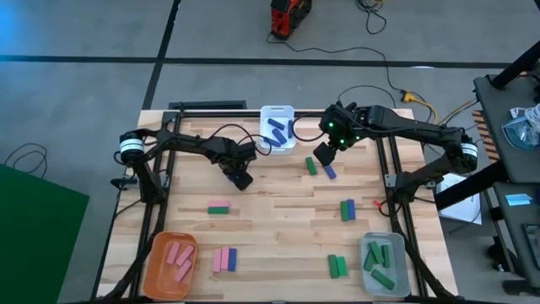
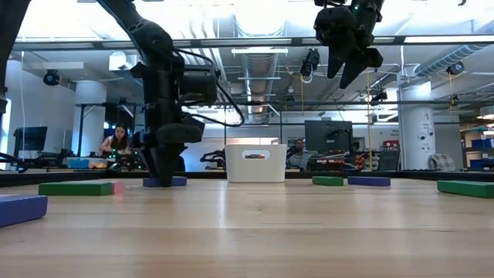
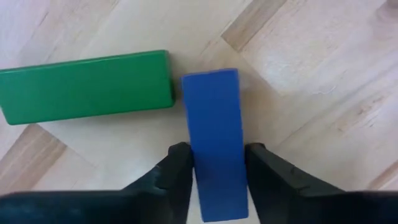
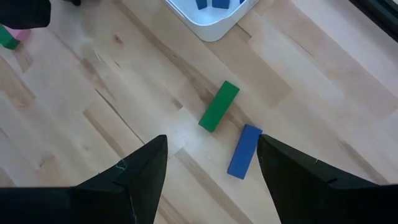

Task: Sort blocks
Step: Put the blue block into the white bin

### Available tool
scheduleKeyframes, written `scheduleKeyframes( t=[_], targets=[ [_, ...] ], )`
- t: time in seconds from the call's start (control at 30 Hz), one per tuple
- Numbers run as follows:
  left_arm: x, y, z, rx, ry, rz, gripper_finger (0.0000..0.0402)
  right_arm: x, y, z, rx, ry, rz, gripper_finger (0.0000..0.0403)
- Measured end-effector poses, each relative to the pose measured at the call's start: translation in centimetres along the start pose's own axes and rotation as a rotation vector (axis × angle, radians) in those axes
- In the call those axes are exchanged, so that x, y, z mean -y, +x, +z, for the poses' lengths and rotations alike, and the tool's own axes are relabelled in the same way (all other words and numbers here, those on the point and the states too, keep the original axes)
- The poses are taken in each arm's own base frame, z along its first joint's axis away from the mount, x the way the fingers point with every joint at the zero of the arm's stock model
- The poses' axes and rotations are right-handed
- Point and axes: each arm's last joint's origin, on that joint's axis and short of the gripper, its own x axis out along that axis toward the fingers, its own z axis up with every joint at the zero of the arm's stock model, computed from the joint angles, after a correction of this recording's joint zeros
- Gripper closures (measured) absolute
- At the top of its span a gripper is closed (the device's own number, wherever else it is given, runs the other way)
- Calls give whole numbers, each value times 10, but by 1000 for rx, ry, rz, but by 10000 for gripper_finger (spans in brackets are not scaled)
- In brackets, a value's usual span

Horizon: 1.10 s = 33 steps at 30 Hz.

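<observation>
Pale wood bench [image 1: 270, 190] on a grey concrete floor, open workshop behind with a person seated at low view's left. Blocks scattered all over: left hand [image 3: 216, 177] pinches a blue block [image 3: 214, 140] beside a green block [image 3: 87, 86] mid-bench; right hand [image 4: 211, 168] hovers wide by the white bin [image 1: 278, 128].

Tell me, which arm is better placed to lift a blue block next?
Left. Its gripper is down at the table, apparently closed around a blue block. The right gripper hangs open, high above the table.
</observation>
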Motion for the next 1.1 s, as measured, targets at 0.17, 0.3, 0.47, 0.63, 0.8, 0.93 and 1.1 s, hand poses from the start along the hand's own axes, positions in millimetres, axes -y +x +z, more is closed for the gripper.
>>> scheduleKeyframes(
  t=[0.17,0.3,0.47,0.63,0.8,0.93,1.1],
  targets=[
    [-1,-3,-1,-6,5,-11,323,0,0,0,2,0,1,165],
    [-2,-12,-3,-8,12,-30,324,0,0,0,2,0,1,165],
    [-1,-30,-4,-8,54,-67,321,0,0,0,4,0,2,165],
    [1,-57,0,-9,149,-128,321,0,0,1,6,6,3,165],
    [4,-93,17,36,279,-179,321,-1,0,0,-3,20,22,165],
    [2,-122,39,123,376,-203,320,-2,-1,-1,-23,28,59,165],
    [-7,-150,70,262,481,-186,320,-1,-7,-3,-21,34,83,165]
  ],
)
